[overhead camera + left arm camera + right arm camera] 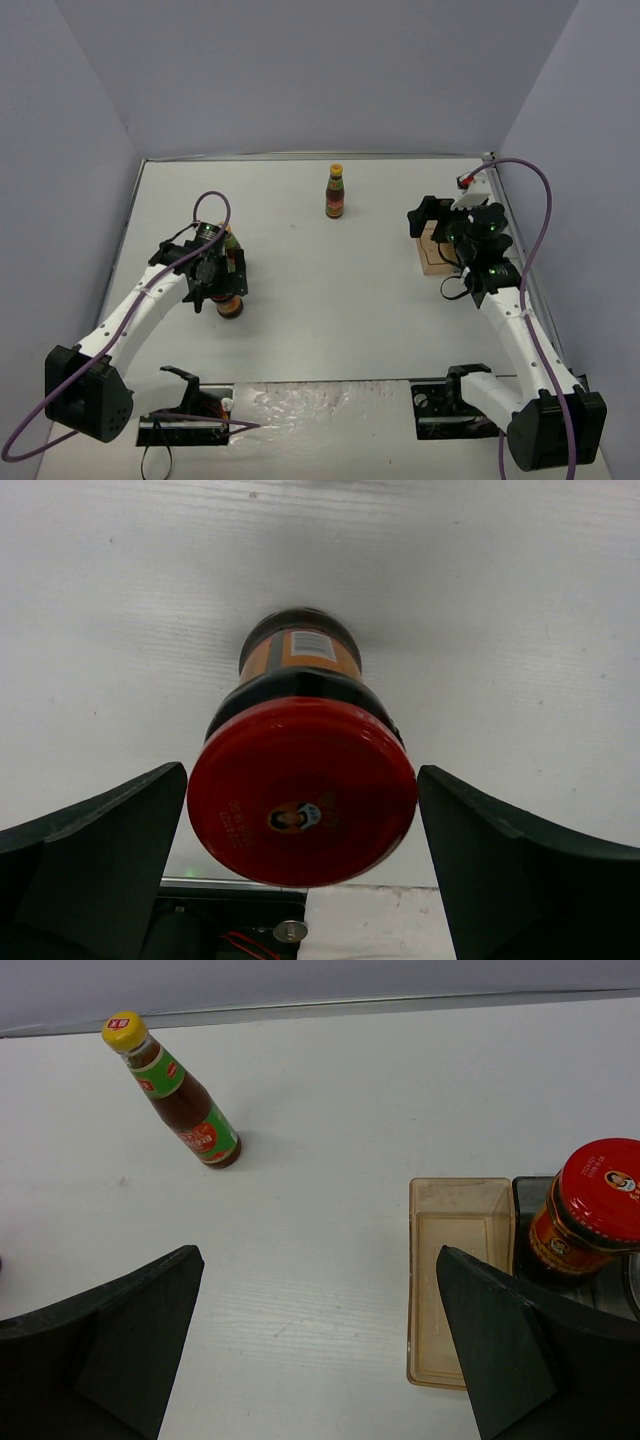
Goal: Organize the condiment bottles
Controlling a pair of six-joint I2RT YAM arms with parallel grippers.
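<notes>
Okay, your left claw (302, 771) hangs released around one red-lidded jar (300, 805), well apart from the tray (412, 1290); your right claw (320, 1255), released, hovers by the tray, second red-lidded jar (590, 1210) just beside it.

- A clear brownish plastic tray (459, 1290), rectangular, lies flat on the right side of the worktop.
- The white, faintly grained worktop (330, 310) carries it.
- Plain pale grey walls (320, 70) close in three sides.
</notes>
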